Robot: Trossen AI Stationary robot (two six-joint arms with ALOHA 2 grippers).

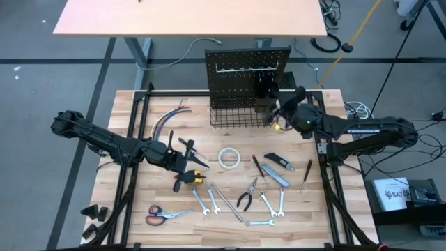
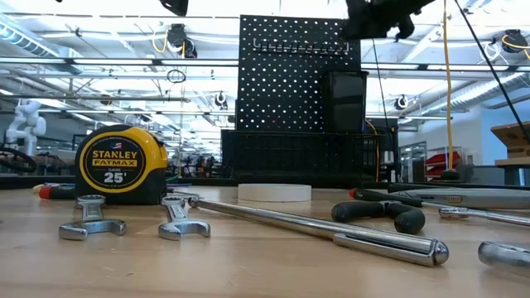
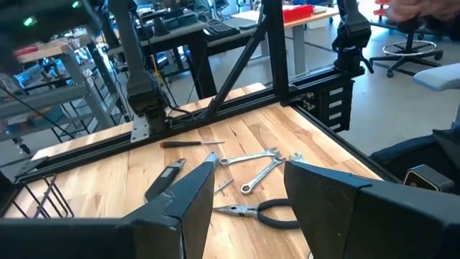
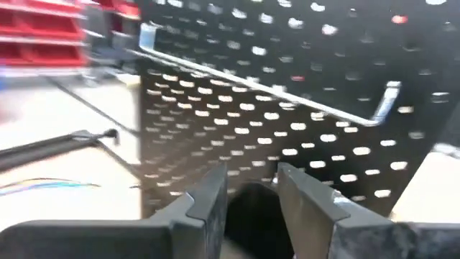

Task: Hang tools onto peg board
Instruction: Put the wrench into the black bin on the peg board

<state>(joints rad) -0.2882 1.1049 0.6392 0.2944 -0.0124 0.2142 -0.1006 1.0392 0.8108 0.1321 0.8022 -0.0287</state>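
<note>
From above: right claw at the peg board, by its small cup; left claw over the desk, tools scattered. Right wrist: fingers slightly parted, gripping nothing. Left wrist: fingers spread, empty.

Robotics lab, ceiling trusses, desks

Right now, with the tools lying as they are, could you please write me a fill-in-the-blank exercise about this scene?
1. The gripper hovering beside the yellow tape measure belongs to the ___ arm.
2. The orange-handled scissors lie flat on the wooden ___.
3. The right gripper is up at the upright black perforated ___.

Missing words: left; table; peg board.
</note>
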